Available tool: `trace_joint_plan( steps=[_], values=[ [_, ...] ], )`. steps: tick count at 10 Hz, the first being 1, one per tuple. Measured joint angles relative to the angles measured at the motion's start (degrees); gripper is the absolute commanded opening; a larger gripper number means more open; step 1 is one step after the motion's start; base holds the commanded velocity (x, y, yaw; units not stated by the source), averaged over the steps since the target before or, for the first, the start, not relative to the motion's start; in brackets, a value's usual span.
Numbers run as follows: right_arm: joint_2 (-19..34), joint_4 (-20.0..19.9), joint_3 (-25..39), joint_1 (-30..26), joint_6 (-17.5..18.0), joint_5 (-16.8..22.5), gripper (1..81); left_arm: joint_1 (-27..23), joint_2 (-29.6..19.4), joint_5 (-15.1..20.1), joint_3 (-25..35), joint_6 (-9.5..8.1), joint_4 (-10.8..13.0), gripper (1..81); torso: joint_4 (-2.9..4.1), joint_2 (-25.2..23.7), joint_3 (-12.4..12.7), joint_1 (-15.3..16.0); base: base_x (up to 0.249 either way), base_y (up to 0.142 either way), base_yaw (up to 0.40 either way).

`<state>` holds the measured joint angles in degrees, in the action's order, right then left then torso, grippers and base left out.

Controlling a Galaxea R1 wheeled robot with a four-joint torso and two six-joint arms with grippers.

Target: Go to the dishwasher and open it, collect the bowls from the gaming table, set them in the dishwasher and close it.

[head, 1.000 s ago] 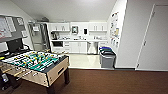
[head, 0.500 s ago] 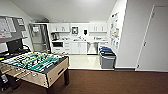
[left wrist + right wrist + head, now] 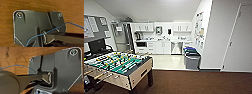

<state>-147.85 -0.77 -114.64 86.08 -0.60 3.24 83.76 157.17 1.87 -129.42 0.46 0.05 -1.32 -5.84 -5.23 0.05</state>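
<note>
Brown wood-grain floor (image 3: 37,5), thin blue cable (image 3: 52,29)

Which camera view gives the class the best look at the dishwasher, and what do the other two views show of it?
The head view is best: the dishwasher appears as a steel front under the far kitchen counter, beside white cabinets. Both wrist views look down at brown floor past the robot's own dark plate, so they offer nothing of the dishwasher.

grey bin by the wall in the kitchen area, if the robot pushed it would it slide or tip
The tall grey plastic waste bin with a dark lid stands on pale, smooth-looking kitchen flooring, so a low push would probably slide it. It is taller than it is wide, so a push near the lid might tip it. Its fill cannot be seen, so its weight is uncertain.
</note>
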Motion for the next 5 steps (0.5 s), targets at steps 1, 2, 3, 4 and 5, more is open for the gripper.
trace_joint_plan(
  steps=[1, 2, 3, 4, 5],
  values=[
    [-0.1, 0.0, 0.0, -0.2, 0.0, 0.0, 81.1, 0.1, 0.0, 0.0, 0.0, 0.00, 0.0, 81.1, 0.00, 0.0, 0.0, 0.0, 0.123, 0.000, 0.000],
    [-0.2, 0.0, 0.0, -0.2, 0.0, -0.1, 81.1, 0.1, 0.0, 0.0, 0.0, 0.00, 0.0, 81.1, 0.00, 0.0, 0.0, 0.0, 0.123, 0.000, 0.000],
    [-0.4, 0.0, 0.0, -0.2, 0.0, -0.1, 81.1, 0.0, 0.0, 0.0, 0.0, 0.00, 0.0, 81.1, 0.00, 0.0, 0.0, 0.0, 0.124, 0.000, 0.000],
    [-0.7, 0.0, -0.1, -0.2, 0.0, -0.1, 81.1, 0.0, 0.0, 0.0, 0.0, 0.00, 0.0, 81.1, 0.00, 0.0, 0.0, 0.0, 0.124, 0.000, 0.000],
    [-0.6, 0.0, -0.3, -0.3, 0.0, -0.1, 81.1, 0.0, 0.2, 0.0, 0.0, 0.00, 0.0, 81.1, 0.00, 0.0, 0.0, 0.0, 0.124, 0.000, 0.000]
  ],
)
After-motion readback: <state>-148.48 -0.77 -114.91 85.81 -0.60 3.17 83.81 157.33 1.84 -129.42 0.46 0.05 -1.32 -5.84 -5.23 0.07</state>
